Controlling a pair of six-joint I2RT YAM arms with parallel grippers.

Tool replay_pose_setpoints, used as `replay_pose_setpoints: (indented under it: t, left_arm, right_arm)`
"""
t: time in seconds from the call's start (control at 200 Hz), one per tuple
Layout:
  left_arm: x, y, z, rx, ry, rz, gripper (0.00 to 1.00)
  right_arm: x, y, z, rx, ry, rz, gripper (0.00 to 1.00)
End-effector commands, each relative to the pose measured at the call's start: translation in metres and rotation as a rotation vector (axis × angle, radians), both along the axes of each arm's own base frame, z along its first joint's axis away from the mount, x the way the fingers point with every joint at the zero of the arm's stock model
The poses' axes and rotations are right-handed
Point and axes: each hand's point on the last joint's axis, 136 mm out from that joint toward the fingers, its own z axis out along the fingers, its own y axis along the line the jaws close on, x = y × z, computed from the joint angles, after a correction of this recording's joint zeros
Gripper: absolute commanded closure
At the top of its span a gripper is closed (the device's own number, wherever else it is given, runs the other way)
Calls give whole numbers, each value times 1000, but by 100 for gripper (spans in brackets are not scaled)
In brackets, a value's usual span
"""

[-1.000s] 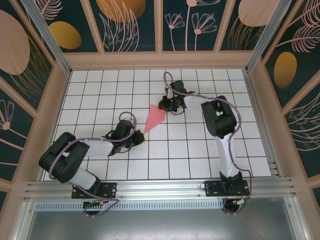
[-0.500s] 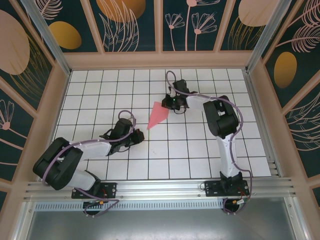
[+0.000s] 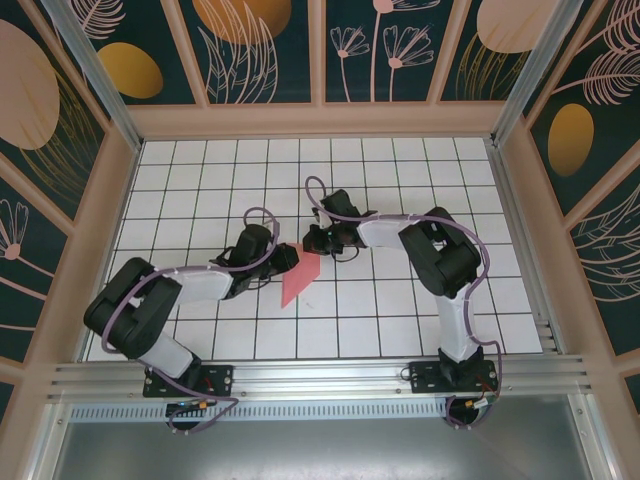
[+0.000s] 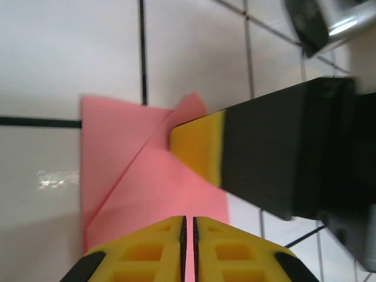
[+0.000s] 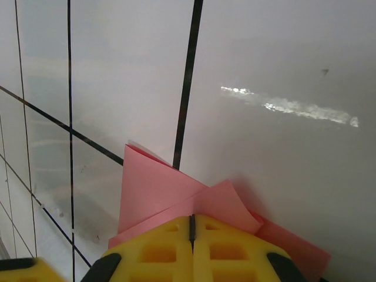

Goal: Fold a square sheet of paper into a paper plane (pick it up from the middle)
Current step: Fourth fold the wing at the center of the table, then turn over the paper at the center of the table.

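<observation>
The paper plane (image 3: 299, 280), a salmon-pink folded dart, lies on the white gridded table (image 3: 400, 300) near its middle. Its wide end points away toward the two grippers and its tip points to the near left. In the left wrist view the paper plane (image 4: 147, 176) shows a diagonal crease and one corner lifted off the tile.

The right gripper (image 3: 313, 243) meets that wide end from the far right. In its own wrist view the right gripper (image 5: 192, 226) has its yellow fingers pressed tight together. The pink paper (image 5: 153, 194) spreads out on both sides of them, with a raised fold running into the seam, so it pinches the paper. From the left wrist, its yellow pad (image 4: 197, 150) touches the lifted corner.

The left gripper (image 3: 287, 260) sits just beside it on the sheet's left edge. The left gripper (image 4: 188, 226) has its fingers drawn nearly together, with only a thin slit between them. I cannot tell whether paper is in it.

The left arm folds back at its elbow near the left edge, and its forearm lies low, reaching rightward. The right arm rises from its base, bends at mid-table and reaches left.
</observation>
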Motion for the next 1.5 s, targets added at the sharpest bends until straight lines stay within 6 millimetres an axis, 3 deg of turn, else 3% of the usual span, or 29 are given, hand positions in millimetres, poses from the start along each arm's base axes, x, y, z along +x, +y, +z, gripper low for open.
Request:
replay_pose_setpoints:
  t: [0.0,0.245,0.465,0.625,0.746,0.831,0.916,1.076,1.166,1.251,1.496]
  left_arm:
    - [-7,-4,-12,4,56,-27,90]
    - [-26,16,-45,128,158,-23,96]
    - [-41,29,-65,210,223,-37,98]
    - [-40,28,-64,210,220,-47,98]
    - [-35,23,-57,191,198,-49,96]
    - [-28,19,-46,164,164,-43,90]
    - [-17,10,-20,98,98,-26,80]
    - [-4,14,23,5,-4,70,63]
    - [-6,28,25,8,-14,129,54]
    - [-12,40,17,16,5,168,52]
    - [-24,53,2,-13,47,210,48]
  right_arm:
    - [-14,-11,-14,-48,66,-5,93]
    - [1,-16,-13,-36,47,-18,93]
    - [35,-33,-8,-25,23,-88,93]
    - [59,-42,-6,-49,-3,-138,93]
    - [73,-47,15,-48,-58,-158,93]
    - [66,-47,30,-40,-86,-148,90]
    - [55,-51,39,-38,-94,-140,79]
    - [10,-39,35,-31,-41,-94,64]
    - [-8,-31,34,1,-3,-75,57]
    - [-18,-22,35,15,11,-57,53]
    - [-23,-6,26,26,54,-36,51]
